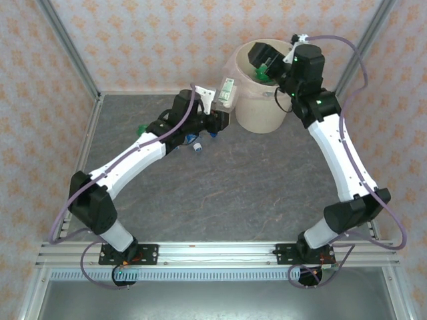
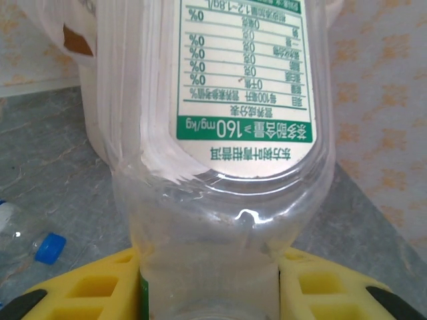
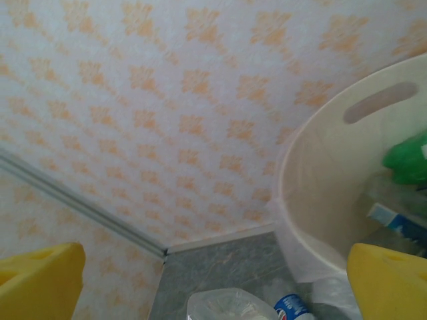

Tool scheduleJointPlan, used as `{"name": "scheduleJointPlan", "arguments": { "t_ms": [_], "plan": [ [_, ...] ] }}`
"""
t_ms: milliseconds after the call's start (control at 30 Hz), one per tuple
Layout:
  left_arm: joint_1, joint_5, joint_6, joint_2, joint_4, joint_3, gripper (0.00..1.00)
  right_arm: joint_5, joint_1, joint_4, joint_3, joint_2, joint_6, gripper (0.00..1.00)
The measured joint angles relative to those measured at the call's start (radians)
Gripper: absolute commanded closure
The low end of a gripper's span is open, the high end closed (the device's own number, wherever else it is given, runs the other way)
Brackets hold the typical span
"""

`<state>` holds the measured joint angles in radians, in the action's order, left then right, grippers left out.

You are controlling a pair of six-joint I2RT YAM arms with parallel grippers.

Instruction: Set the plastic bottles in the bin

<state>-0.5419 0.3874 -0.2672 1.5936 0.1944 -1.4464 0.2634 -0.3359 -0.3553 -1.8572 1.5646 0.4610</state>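
Plastic bottles (image 3: 405, 160) are lying some in the bin (image 1: 260, 117), some on the counter (image 1: 267, 187) beside it, while left jaws are gripping a clear bottle (image 2: 220, 167) near it and right jaws are hanging open above it.

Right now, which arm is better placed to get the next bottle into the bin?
Left. The left gripper is shut on a clear labelled bottle beside the bin, so it likely needs only a short carry. The right gripper is open and empty above the bin.
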Motion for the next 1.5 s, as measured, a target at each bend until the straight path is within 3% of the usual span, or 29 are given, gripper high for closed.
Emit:
{"name": "scheduleJointPlan", "arguments": {
  "t_ms": [200,433,767,1267,1333,1433,1500],
  "plan": [
    [0.015,0.033,0.005,-0.074,0.000,0.002,0.65,0.140,-0.015,0.019,-0.032,0.060,0.003,0.00],
    [0.028,0.060,0.007,-0.124,0.000,0.002,0.65,0.334,-0.022,0.024,-0.129,0.166,0.015,0.08],
    [0.034,0.063,0.008,-0.125,0.000,0.002,0.65,0.463,-0.064,-0.070,-0.189,0.232,-0.026,0.13],
    [0.034,0.092,0.015,-0.125,0.000,0.002,0.64,0.548,-0.061,-0.124,-0.189,0.232,-0.055,0.49],
    [0.037,0.094,0.015,-0.126,0.000,0.002,0.61,0.550,-0.060,-0.123,-0.189,0.232,-0.054,0.51],
    [0.039,0.098,0.015,-0.125,0.000,0.002,0.50,0.551,-0.060,-0.123,-0.189,0.232,-0.055,0.53],
    [0.039,0.100,0.021,-0.125,0.000,0.002,0.37,0.553,-0.061,-0.123,-0.189,0.232,-0.055,0.54]
  ]
}}
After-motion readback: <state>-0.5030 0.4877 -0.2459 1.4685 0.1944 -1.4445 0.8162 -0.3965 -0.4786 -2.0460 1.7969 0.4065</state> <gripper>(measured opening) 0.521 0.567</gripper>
